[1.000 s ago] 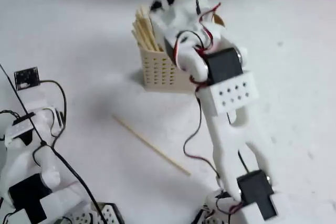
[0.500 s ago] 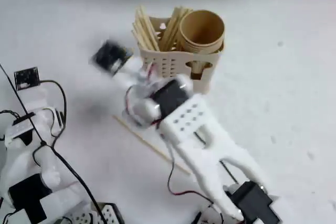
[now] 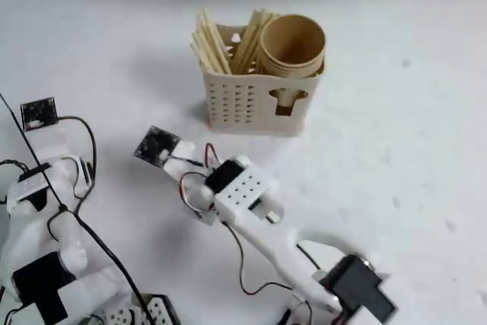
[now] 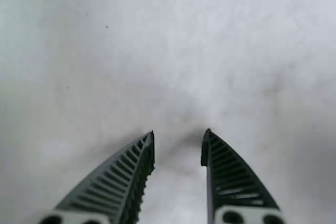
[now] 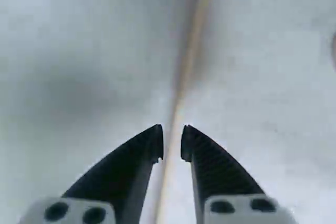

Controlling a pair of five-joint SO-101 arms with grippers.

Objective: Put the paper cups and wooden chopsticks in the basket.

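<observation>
A single loose chopstick lies flat on the white table. The right wrist view gives it close up, running straight away from the camera. The right gripper is low over its near part, black fingers narrowly parted, with the stick passing through the gap and not clamped.

The high view gives the wider scene. A cream slotted basket stands toward the far side of the table. It holds stacked paper cups and, beside them, a bundle of chopsticks standing on end. The right arm stretches low across the table in front of the basket.

In the left wrist view, the left gripper is released, fingers spread above bare table.
</observation>
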